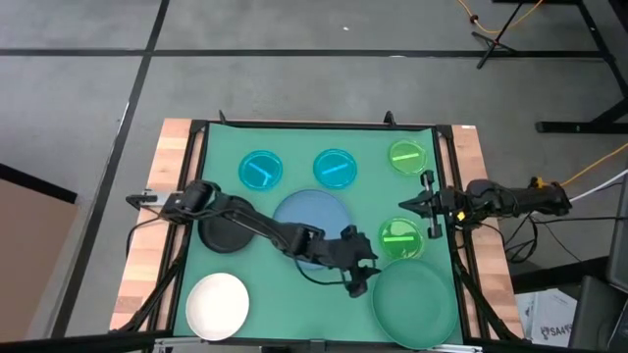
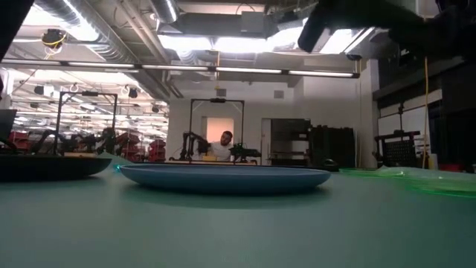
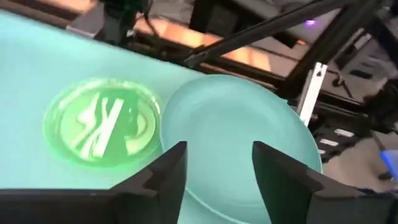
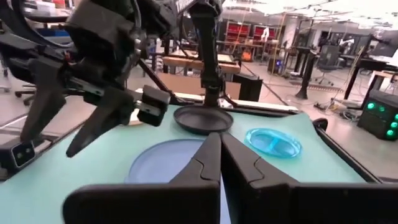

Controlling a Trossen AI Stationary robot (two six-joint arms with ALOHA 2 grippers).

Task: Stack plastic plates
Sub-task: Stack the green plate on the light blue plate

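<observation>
In the high view the large blue plate [image 1: 314,218] lies mid-table. The large dark green plate [image 1: 417,299] sits at the near right, the black plate [image 1: 224,235] partly under the left arm, and the white plate [image 1: 218,304] at the near left. Two cyan plates [image 1: 260,170] [image 1: 336,169] and one small green plate [image 1: 407,157] line the far side. A second small green plate [image 1: 400,238] lies at the right. My left gripper [image 1: 360,282] [image 3: 217,165] hovers open at the dark green plate's [image 3: 242,137] left rim. My right gripper [image 1: 404,205] [image 4: 220,155] is shut, between the two small green plates.
All plates rest flat on the green mat [image 1: 294,294]. Wooden table strips [image 1: 142,255] and black frame rails flank the mat. The left arm [image 4: 106,93] stretches over the blue plate [image 4: 165,162] and black plate [image 4: 202,119]. A person sits far back in the room [image 2: 222,146].
</observation>
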